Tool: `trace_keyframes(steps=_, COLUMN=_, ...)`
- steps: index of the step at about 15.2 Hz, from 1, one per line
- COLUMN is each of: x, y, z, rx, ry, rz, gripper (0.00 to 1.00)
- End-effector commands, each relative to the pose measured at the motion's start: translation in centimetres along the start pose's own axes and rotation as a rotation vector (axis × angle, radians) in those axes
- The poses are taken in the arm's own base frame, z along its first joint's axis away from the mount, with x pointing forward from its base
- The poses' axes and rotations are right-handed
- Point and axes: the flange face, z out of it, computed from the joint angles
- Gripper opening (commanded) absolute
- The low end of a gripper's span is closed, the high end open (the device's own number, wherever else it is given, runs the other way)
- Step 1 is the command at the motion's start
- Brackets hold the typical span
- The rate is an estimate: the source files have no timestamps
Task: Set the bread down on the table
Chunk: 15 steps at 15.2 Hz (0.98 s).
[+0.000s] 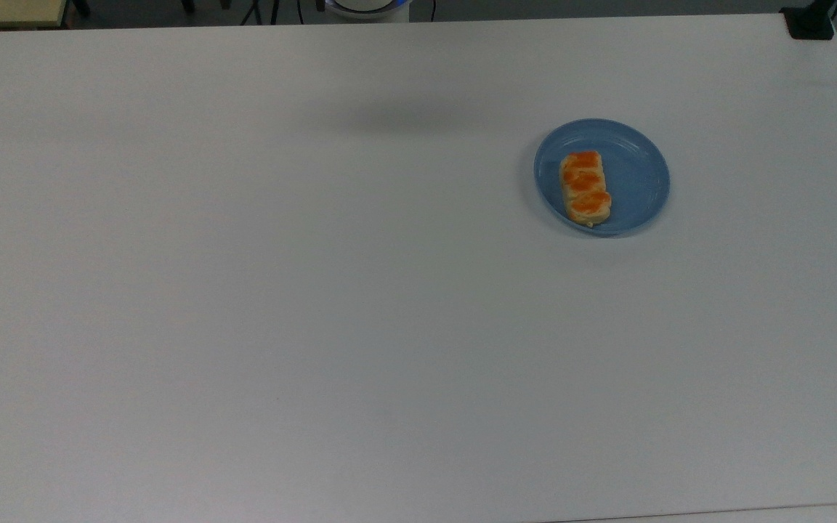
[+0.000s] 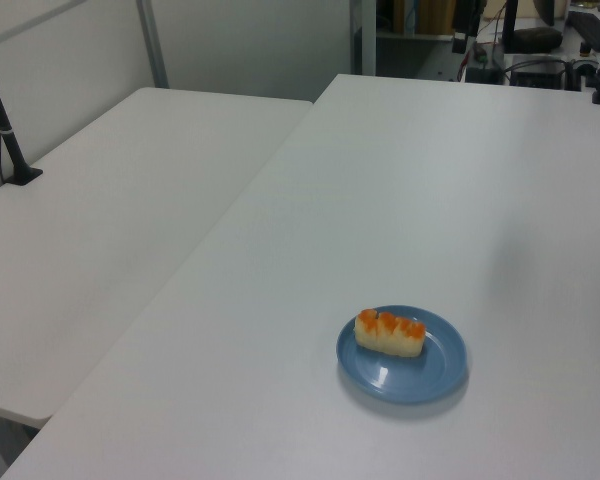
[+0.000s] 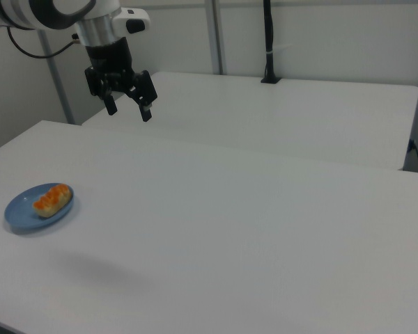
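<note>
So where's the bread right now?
The bread lies on the blue plate, toward the top view's right, on the white table. The hand hangs apart, above the table.

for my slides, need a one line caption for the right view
Open gripper raised above the white table, far from the bread lying on its blue plate.

I see a second white table (image 2: 110,230) abutting the work surface, a black pole (image 3: 268,42) clamped at its far edge, pale partition walls (image 3: 334,42) behind, and cluttered desks (image 2: 540,45) beyond.
</note>
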Motion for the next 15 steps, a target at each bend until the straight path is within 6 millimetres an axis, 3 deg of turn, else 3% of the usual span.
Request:
trace_keyframes(steps=1, x=0.2, y=-1.3, z=0.9, rx=-0.002, ry=-0.007, rz=-0.037, gripper=1.00)
trace_keyframes(steps=11, x=0.1, y=-2.9, z=2.0, rx=0.001, ry=-0.033, rz=-0.075, gripper=1.00)
trace_keyframes(steps=15, x=0.2, y=-7.5, z=4.6, rx=0.009, ry=-0.073, rz=-0.135, gripper=0.99)
